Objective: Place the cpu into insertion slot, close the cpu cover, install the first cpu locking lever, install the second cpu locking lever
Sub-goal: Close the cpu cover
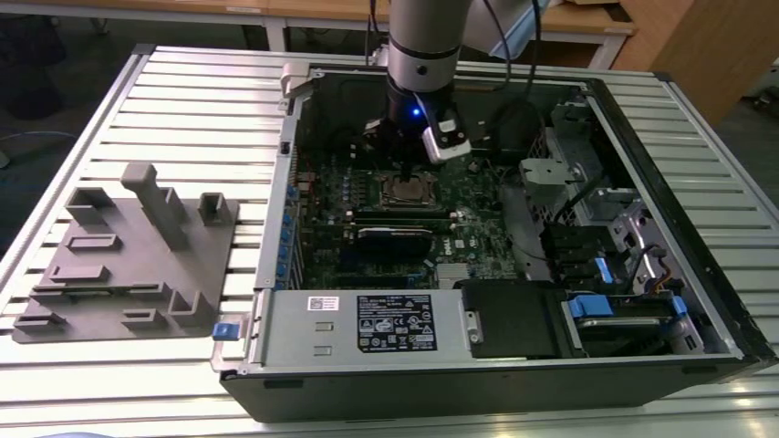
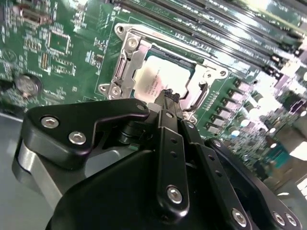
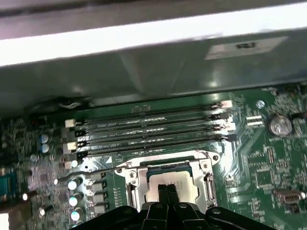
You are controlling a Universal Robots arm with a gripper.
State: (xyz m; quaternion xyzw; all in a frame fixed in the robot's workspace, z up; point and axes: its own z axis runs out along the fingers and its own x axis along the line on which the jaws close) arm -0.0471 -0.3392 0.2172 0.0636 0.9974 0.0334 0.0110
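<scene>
The cpu (image 2: 149, 79) lies flat in the insertion slot (image 1: 404, 192) on the green board, its silver-grey top showing in both wrist views (image 3: 187, 184). The cpu cover (image 2: 128, 53) lies down around the chip as a silver frame (image 3: 133, 176). A thin metal lever rod (image 3: 91, 172) sticks out sideways from the socket's edge. My gripper (image 2: 168, 96) hangs straight above the chip, its black fingers pressed together with nothing between them, the tips (image 3: 166, 188) just over the chip's top. In the exterior view the gripper (image 1: 407, 172) reaches down into the open computer case.
Long memory slots (image 3: 148, 127) run beside the socket. A black card (image 1: 396, 239) sits nearer the power supply (image 1: 365, 324). Cables and drive bays (image 1: 608, 265) fill the exterior view's right. A grey fixture tray (image 1: 122, 265) rests on the slatted table outside the case.
</scene>
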